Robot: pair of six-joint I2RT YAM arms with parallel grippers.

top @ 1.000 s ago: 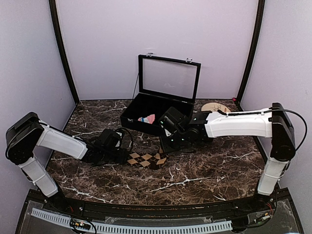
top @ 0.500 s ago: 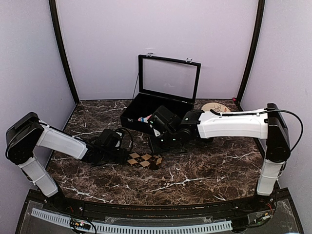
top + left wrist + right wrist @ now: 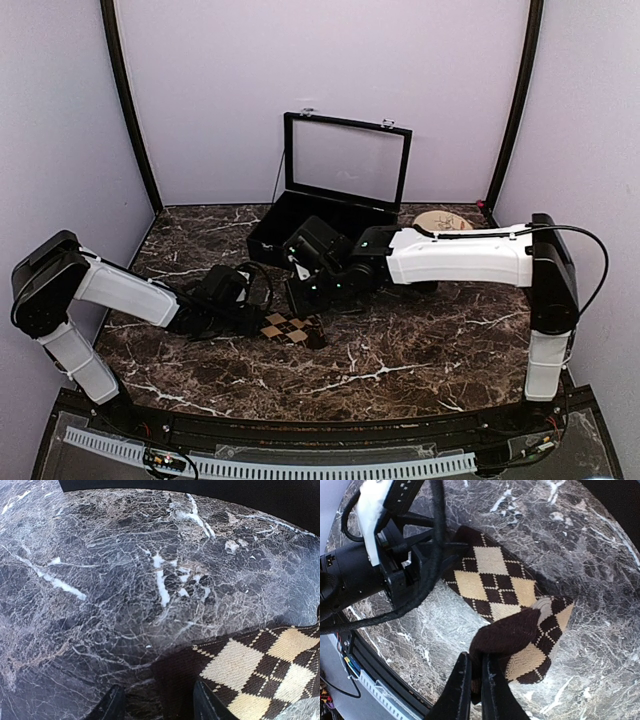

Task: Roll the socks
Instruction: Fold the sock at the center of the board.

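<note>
One of the socks, dark brown with tan argyle diamonds (image 3: 290, 328), lies on the marble table between the two arms. My right gripper (image 3: 477, 680) is shut on its plain brown end, which is lifted and folded back over the patterned part (image 3: 492, 580). In the top view the right gripper (image 3: 306, 303) hangs just above the sock. My left gripper (image 3: 159, 707) is open and low at the sock's other end, whose dark edge (image 3: 175, 675) lies between the fingers (image 3: 205, 705). The left gripper (image 3: 250, 318) sits at the sock's left end.
A black case (image 3: 262, 243) with its glass lid (image 3: 347, 160) raised stands behind the right arm. A round tan disc (image 3: 442, 218) lies at the back right. The left arm's cable (image 3: 432, 555) loops close to the sock.
The right arm has swung left with the sock's end in its jaws, folding the sock shorter toward the left gripper. The left arm has stayed put.
</note>
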